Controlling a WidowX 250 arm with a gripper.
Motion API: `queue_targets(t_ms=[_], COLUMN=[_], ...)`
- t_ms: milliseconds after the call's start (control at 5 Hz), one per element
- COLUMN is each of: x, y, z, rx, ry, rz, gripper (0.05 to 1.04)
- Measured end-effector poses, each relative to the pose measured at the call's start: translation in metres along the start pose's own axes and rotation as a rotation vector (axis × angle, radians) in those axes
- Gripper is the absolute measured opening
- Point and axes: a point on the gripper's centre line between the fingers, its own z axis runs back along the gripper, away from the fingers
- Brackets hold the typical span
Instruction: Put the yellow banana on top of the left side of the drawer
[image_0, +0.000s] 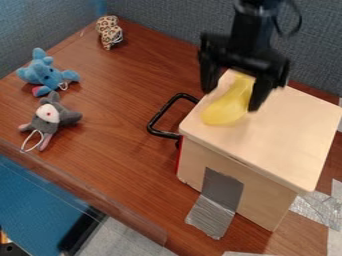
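Note:
The black gripper (232, 100) hangs over the left part of the wooden drawer box, open, its two fingers standing wide apart. Between them is the yellow banana (227, 108), slanting from upper right to lower left, its thick lower end near the left edge of the box top. The right finger overlaps the banana's edge, while a narrow strip of wood shows beside the left one. Whether the banana rests fully on the wood I cannot tell. The drawer box (294, 135) has a pale flat top and a black handle (156, 120) on its left side.
Three soft toys lie to the left on the brown table (120, 125): a blue one (45, 73), a grey one (55, 116) and a spotted one (109, 31) farther back. Grey tape (215, 205) runs from the box's front down to the table. Blue-grey walls stand behind.

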Motion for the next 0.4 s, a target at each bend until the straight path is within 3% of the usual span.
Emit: queue_targets(t_ms=[200, 400], x=[-0.002, -0.003], y=[0.004, 0.007], z=[0.022, 0.033], rx=[0.017, 0.044], ry=[-0.049, -0.061], rz=[0.022, 0.03], gripper=[1.001, 1.001])
